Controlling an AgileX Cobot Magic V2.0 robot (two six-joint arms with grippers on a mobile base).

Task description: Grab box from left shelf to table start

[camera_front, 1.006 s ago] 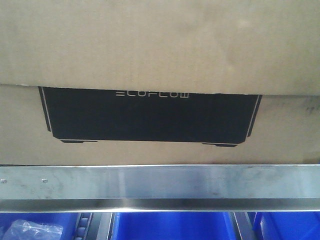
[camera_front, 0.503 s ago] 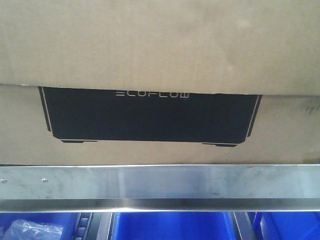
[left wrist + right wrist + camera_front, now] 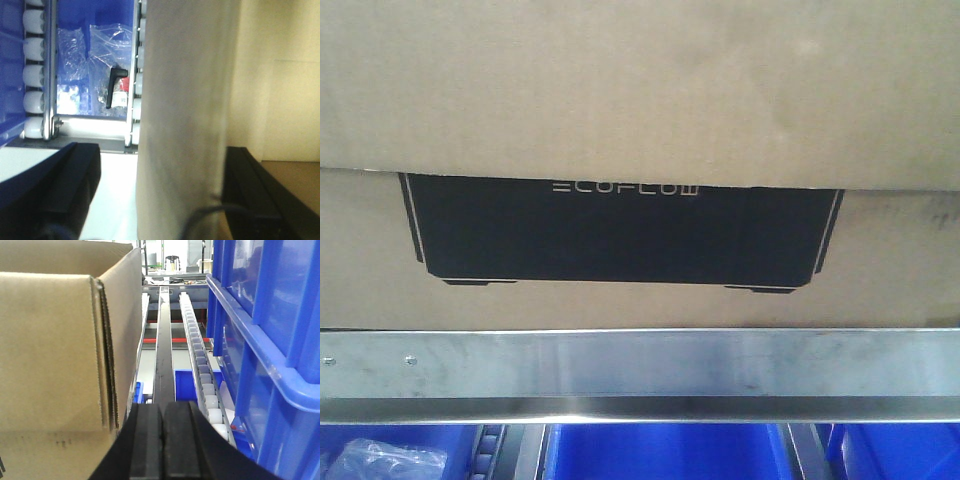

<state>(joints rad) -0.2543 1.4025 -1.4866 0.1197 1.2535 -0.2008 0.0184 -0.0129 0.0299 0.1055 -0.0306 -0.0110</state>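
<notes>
Spread wide, left gripper (image 3: 159, 165) straddles box (image 3: 620, 235) wall; right gripper (image 3: 162, 412) closed, empty, between box corner and blue bin (image 3: 270, 315).

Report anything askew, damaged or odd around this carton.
The ECOFLOW carton is unsealed: a flap hangs down its front, covering the top of the black panel. Otherwise it sits square behind the shelf rail, with no visible damage.
</notes>
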